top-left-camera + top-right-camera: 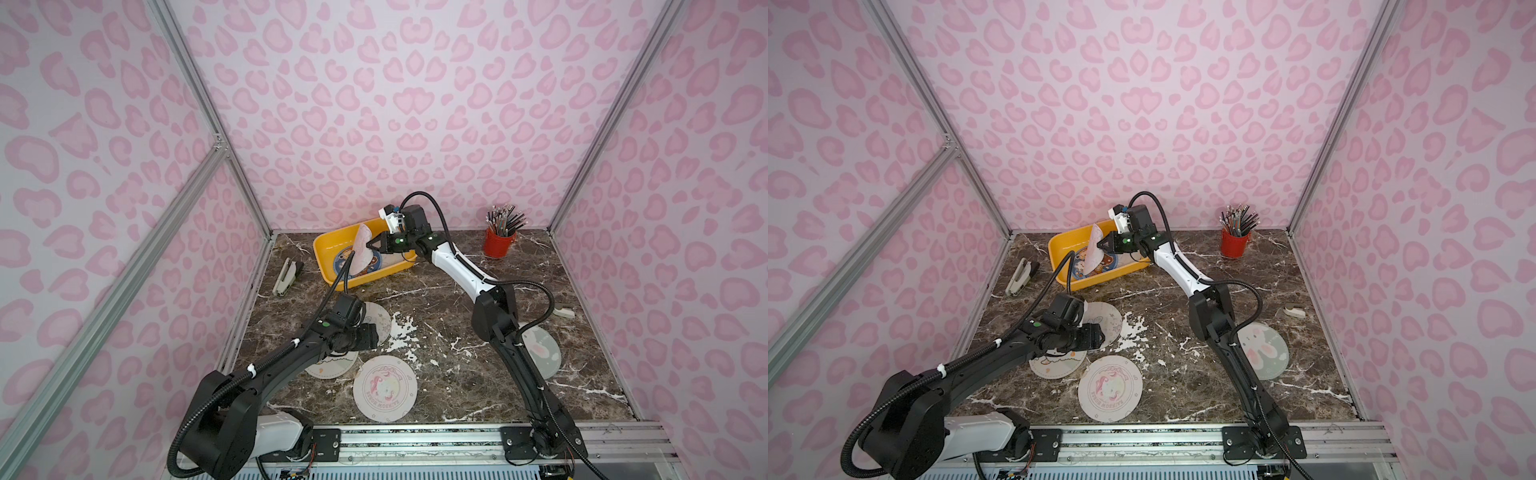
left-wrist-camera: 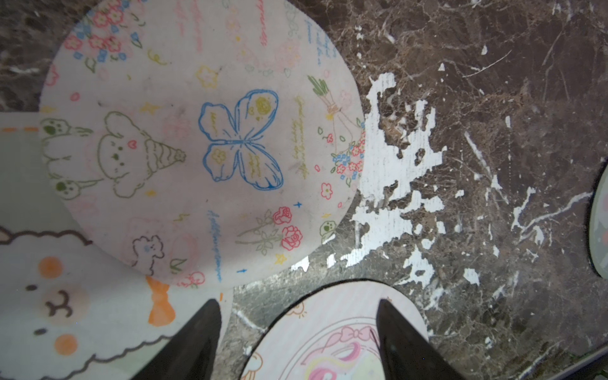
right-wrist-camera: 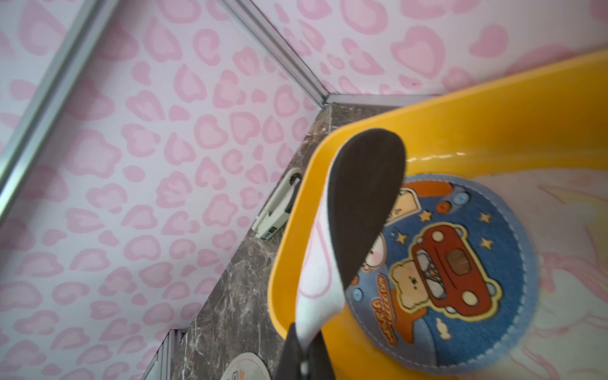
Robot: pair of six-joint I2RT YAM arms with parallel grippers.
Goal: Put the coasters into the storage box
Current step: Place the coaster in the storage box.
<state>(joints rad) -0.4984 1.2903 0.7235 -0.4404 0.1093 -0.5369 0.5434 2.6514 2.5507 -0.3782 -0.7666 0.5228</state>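
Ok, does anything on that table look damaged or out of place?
The dark marble tabletop has flaked to white patches near its middle, right beside the butterfly coaster. Also, the right claw pinches a pale coaster on edge over the storage box, curled instead of flat.

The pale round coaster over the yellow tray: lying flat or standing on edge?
On edge: the thin pale round coaster stands nearly upright over the shallow yellow plastic tray, pinched in the right gripper, jaws shut.
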